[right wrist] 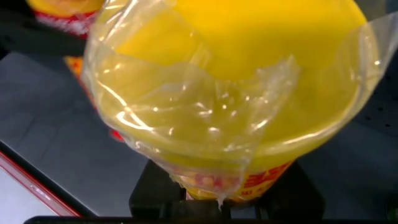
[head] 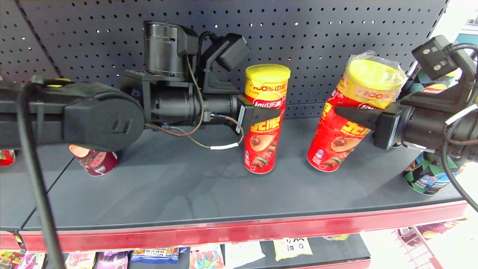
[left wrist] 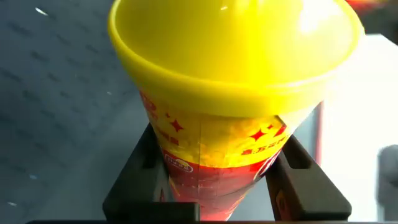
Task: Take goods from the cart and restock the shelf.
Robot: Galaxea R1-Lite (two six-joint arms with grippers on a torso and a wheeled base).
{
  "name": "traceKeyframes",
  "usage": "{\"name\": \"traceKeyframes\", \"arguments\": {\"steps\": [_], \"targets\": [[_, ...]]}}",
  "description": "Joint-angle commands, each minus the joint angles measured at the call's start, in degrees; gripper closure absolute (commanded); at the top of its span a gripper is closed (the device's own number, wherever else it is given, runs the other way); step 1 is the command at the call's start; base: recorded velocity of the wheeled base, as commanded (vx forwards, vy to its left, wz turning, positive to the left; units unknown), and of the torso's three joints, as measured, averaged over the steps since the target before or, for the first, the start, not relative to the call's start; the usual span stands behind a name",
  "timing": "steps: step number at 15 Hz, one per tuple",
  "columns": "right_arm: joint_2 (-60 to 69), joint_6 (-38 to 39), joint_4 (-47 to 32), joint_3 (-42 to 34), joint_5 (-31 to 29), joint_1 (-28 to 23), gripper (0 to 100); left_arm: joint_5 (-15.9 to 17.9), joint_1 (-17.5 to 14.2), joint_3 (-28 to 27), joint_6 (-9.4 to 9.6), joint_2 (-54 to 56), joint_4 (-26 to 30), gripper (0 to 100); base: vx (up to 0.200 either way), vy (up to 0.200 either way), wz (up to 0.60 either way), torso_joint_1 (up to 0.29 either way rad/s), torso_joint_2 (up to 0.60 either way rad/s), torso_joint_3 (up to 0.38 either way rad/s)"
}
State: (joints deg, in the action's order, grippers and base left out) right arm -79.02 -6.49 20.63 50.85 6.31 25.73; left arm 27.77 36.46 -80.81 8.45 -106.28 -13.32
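Two claws at the shelf (head: 186,186), each pinching a red crisp can with a yellow lid.

The left claw (head: 267,112) grips the upright can (head: 261,149) around its upper half. The can's base hangs straight below the fingers, on or just above the shelf board.

The right claw (head: 345,112) grips the tilted can (head: 334,145) at mid-height. The lid leans back over the claw and the base juts out ahead of it, towards the upright can. Loose plastic film (head: 388,71) covers the lid.

Likely hazards:
- If released while tilted, the right can will probably topple or roll, and it may strike the upright can just beyond the fingertips.
- The film could snag on a finger as the claw draws back.
- The blue-green can (head: 425,175) below the right wrist could be nudged off the front edge.
- The maroon can (head: 95,162) under the left arm could be clipped as that arm pulls back.
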Motion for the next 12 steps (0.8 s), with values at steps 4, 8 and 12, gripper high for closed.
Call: {"name": "traceKeyframes", "arguments": {"steps": [4, 8, 12], "targets": [[-0.4, 0.0, 0.0, 0.0, 0.0, 0.2, 100, 3.6, 2.1, 13.0, 4.82, 10.2, -0.5, 100, 0.0, 0.0, 0.0, 0.0, 0.0, 0.0], [-0.5, 0.0, -0.1, 0.3, 0.0, 0.6, 100, 3.5, 3.9, 15.9, 4.91, 11.1, -0.6, 100, 0.0, 0.0, 0.0, 0.0, 0.0, 0.0], [-0.9, 0.0, 0.0, 0.6, 0.1, 0.6, 100, 3.7, 4.0, 20.3, 4.82, 11.2, -5.5, 100, 0.0, 0.0, 0.0, 0.0, 0.0, 0.0]]}}
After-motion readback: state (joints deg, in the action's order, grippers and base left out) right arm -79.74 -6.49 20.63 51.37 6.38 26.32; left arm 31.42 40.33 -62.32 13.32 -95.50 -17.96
